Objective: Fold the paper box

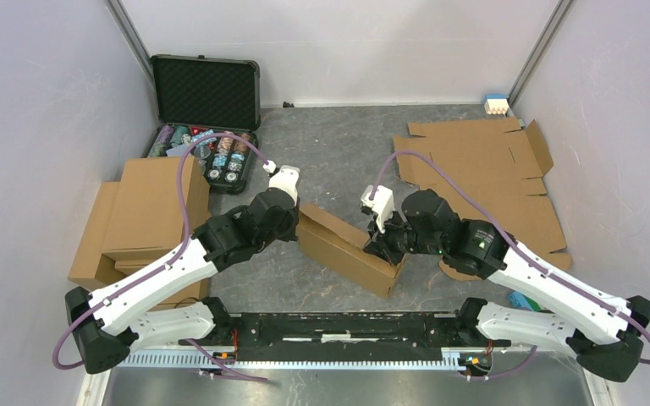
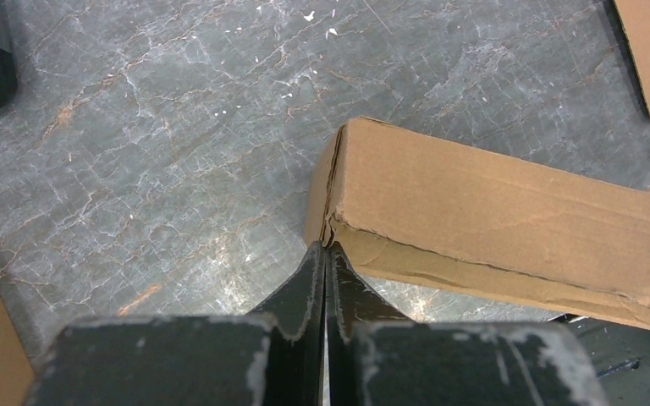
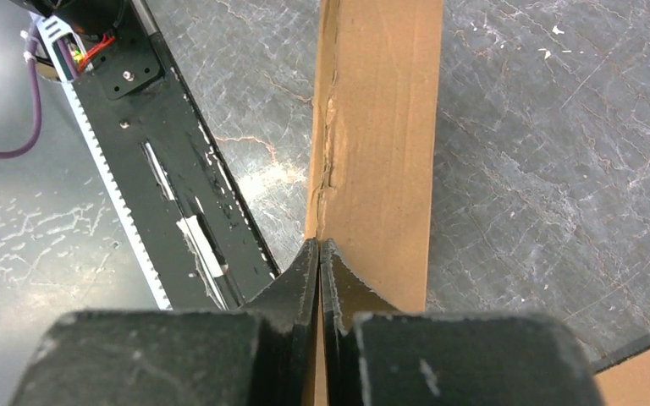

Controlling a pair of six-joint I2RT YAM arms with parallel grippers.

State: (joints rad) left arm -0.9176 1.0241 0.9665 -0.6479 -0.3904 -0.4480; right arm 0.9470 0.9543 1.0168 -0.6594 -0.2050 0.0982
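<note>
Brown paper box [image 1: 343, 252] between left tool [image 2: 324, 254] and right tool [image 3: 318, 250], both pressed together

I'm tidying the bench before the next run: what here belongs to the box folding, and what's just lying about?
Job: box, left tool, right tool.
Lying about: chip case, flat blanks, stacked boxes, white block.
</note>
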